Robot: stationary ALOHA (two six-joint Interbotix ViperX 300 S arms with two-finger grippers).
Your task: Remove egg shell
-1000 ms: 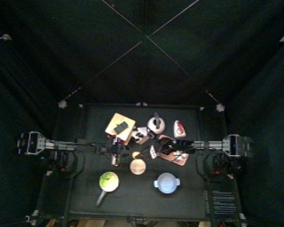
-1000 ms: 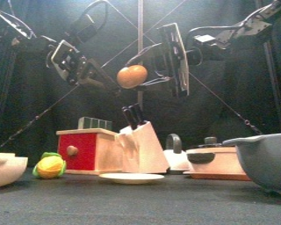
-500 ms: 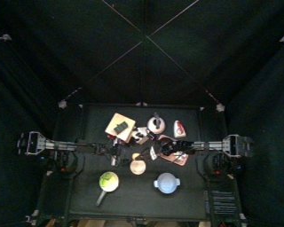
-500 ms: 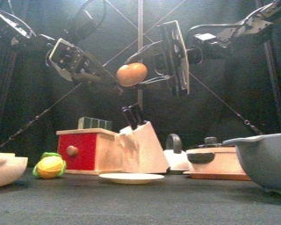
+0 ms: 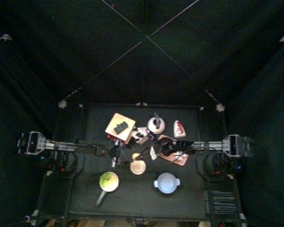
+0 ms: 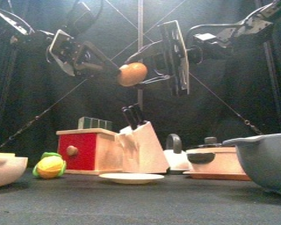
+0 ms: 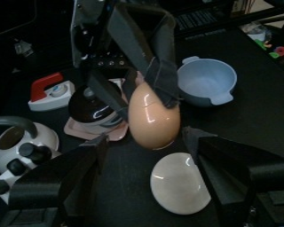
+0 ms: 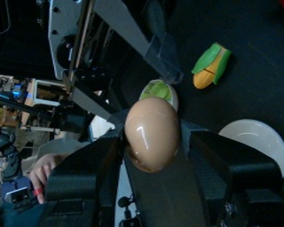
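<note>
Egg hangs in the air high above the white plate, and we see our right tool clamped on it, one jaw on either side, as our right wrist view shows. Our left tool stands just beside the egg with its jaws spread wide and nothing between them. Below the egg, the red box and the knife block sit on the surface just behind the plate.
</note>
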